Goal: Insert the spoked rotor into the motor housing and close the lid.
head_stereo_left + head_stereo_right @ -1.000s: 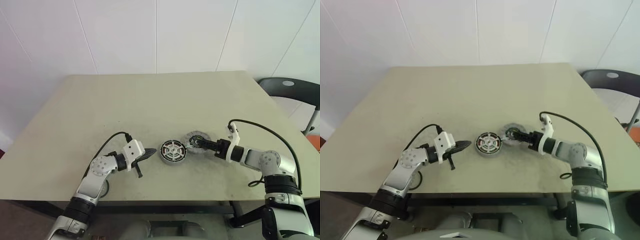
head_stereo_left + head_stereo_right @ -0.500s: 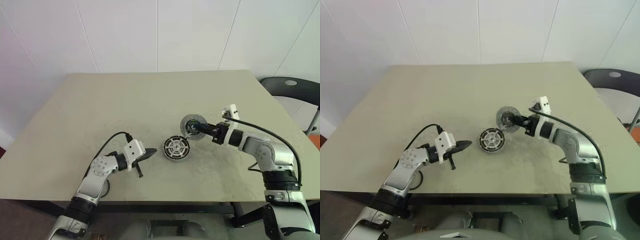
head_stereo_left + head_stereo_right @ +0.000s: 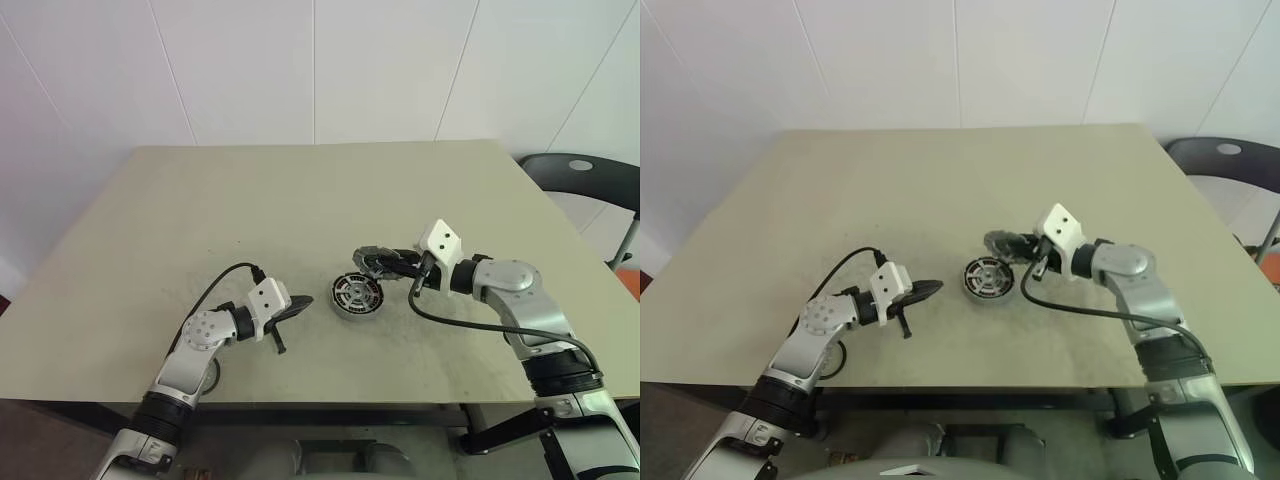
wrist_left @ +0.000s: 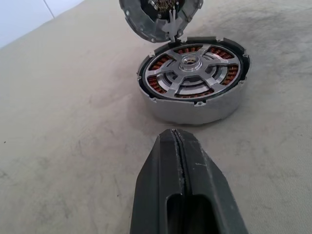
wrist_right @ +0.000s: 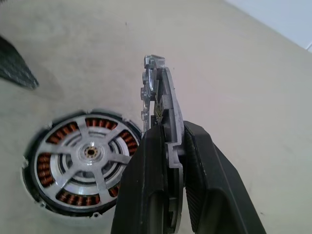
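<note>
While the right gripper (image 5: 168, 161) pinches the lid (image 5: 161, 105) by its rim and carries it clear of the table (image 3: 300, 200), the motor housing (image 3: 356, 295) sits open near the middle of the table, with the lid hanging just above its far right edge. From the wrist views, a silver wheel with spokes already appears to lie seated over the copper windings (image 4: 161, 78), so I take the rotor (image 4: 192, 68) to be in place and the closing of the lid to be the step in hand. To do it well, the lid should be brought level, since it now stands on edge between the black fingers (image 5: 146, 185), and centred over the silver hub (image 4: 189, 62) before it goes down. A crooked descent would likely catch the housing's rim and push the loose housing across the table. The left gripper (image 3: 297, 306) rests closed and empty, just to the left of the housing and not touching it; it could steady the housing from that side if it starts to slide. Release should wait until the lid sits flat all round.
</note>
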`<state>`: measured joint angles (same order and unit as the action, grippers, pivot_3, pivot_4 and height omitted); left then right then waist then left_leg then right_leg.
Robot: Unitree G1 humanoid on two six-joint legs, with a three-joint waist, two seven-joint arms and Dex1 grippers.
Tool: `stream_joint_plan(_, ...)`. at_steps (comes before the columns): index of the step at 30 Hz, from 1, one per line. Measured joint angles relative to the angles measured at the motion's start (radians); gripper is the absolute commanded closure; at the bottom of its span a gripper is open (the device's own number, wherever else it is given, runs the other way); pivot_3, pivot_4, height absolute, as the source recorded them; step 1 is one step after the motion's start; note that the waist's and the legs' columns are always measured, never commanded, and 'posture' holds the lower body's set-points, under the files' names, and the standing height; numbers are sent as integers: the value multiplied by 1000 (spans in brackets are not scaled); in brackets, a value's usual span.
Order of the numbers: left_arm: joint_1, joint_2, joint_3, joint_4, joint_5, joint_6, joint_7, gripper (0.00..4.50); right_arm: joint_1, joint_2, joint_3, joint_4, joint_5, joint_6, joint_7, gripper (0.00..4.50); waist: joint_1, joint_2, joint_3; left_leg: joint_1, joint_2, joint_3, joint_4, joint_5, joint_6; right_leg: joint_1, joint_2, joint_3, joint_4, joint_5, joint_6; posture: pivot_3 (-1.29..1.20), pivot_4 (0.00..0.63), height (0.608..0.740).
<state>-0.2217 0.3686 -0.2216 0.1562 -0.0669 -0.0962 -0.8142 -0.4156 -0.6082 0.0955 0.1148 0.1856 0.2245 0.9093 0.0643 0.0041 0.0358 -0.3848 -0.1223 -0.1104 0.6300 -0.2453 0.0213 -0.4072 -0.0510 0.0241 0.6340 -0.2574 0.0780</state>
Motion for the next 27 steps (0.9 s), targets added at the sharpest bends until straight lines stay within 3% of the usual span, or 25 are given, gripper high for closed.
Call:
stream_joint_plan(6,-2,-6,-1,0,7,0,10,4500,6,32,9,8,-35,-66,-18,4082,0,0,0,1,0,0,0,0,0,0,0,0,1,0,-1,0,0,740)
stream_joint_plan(9,-4,-6,-1,2,13,1,11,4500,25,31,4,-22,6,-38,26,3321,0,0,0,1,0,0,0,0,0,0,0,0,0,0,-1,0,0,740)
stream_joint_plan(17,-21,-10,-1,26,19,1,15,4500,49,32,0,-91,111,55,108,786,0,0,0,4,0,0,1,0,0,4,0,0,0,1,-1,0,0,740)
stream_joint_plan(27,-22,-10,-1,31,27,2,16,4500,48,24,-30,-121,213,170,153,786,0,0,0,4,0,0,1,0,0,4,0,0,0,1,-1,0,0,740)
